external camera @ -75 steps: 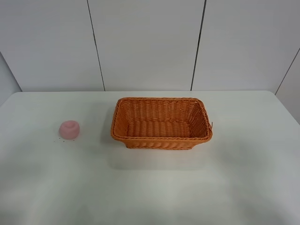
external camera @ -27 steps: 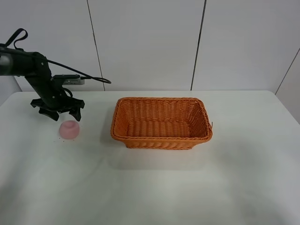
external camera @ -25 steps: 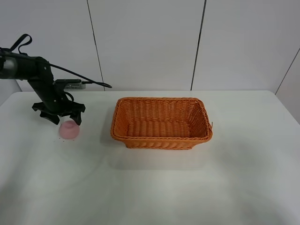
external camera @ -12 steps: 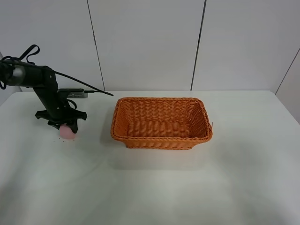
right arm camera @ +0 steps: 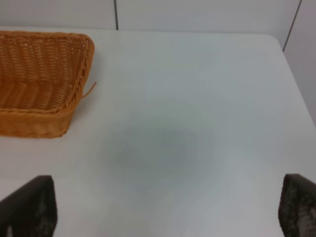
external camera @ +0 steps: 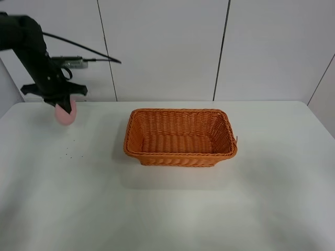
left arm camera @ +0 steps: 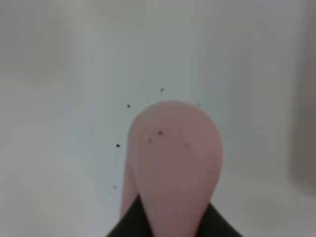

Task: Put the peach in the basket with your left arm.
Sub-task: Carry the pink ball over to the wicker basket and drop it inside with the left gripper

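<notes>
The pale pink peach [external camera: 66,113] hangs in the air above the far left of the table, held in my left gripper [external camera: 62,106], which is shut on it. In the left wrist view the peach [left arm camera: 174,158] fills the middle, with dark fingers [left arm camera: 129,228] at its base. The orange wicker basket [external camera: 178,158] stands empty at the table's middle, well to the right of the peach. My right gripper [right arm camera: 163,211] is open and empty over bare table to the right of the basket [right arm camera: 39,74]; it does not show in the exterior high view.
The white table [external camera: 167,209] carries a few dark specks [external camera: 68,151] where the peach lay. White wall panels [external camera: 162,47] rise behind the table. The left arm's black cable [external camera: 84,49] trails toward the wall.
My left gripper came down over the peach, shut on it, and has lifted it up and back off the table. The basket has not moved.
</notes>
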Robot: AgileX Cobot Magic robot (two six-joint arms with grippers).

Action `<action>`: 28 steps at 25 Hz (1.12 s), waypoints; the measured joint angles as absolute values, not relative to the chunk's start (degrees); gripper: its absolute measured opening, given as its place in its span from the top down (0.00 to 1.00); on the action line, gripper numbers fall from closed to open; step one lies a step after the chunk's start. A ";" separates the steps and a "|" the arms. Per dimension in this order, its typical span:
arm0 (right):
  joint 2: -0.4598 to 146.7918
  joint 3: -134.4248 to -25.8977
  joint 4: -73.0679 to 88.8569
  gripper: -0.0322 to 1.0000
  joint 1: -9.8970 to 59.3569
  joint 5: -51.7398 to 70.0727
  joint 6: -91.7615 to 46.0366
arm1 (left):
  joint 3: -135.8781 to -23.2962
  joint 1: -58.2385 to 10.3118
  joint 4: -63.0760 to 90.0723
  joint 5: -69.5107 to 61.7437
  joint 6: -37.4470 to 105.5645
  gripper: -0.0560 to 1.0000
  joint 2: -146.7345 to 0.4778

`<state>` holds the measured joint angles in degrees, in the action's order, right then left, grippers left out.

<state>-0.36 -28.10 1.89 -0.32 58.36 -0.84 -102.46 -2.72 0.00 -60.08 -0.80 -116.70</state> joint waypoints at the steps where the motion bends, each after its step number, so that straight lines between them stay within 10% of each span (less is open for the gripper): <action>1: -0.36 -28.10 1.89 0.30 -0.32 58.36 -0.84 | -104.21 -3.05 0.00 -62.03 -0.85 0.89 -116.07; 28: -0.36 -28.10 1.89 0.30 -0.32 58.36 -0.84 | -118.97 -35.30 5.30 -55.23 -4.43 0.84 -135.01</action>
